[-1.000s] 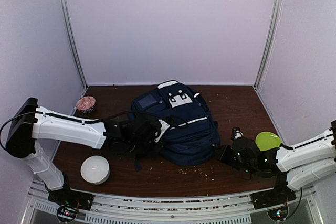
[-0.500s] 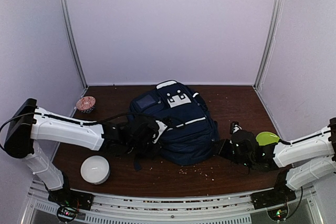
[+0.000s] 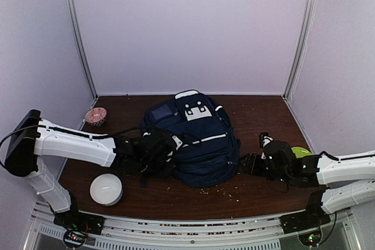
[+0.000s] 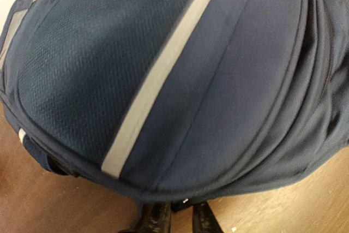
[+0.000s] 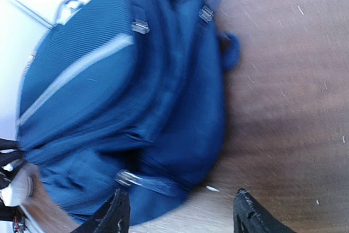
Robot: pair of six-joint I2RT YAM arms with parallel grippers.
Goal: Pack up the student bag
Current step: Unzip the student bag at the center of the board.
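student bag (image 3: 202, 144) just beside right gripper (image 3: 249, 164)

This is a robot test booth, the sort found in a lab. Plain pale walls (image 3: 187, 27) close in three sides, joined by bare metal posts (image 3: 79, 39). A dark wood table (image 3: 263, 115) fills the space. Two white arms (image 3: 76, 141) are bolted to a slotted metal rail (image 3: 187, 226) at its near edge, with small lit boards (image 3: 75, 238) at their bases. Staged props lie on the table: a bag (image 3: 202, 144), a bowl (image 3: 95, 116), a red patterned cup and a green plate (image 3: 302, 152).
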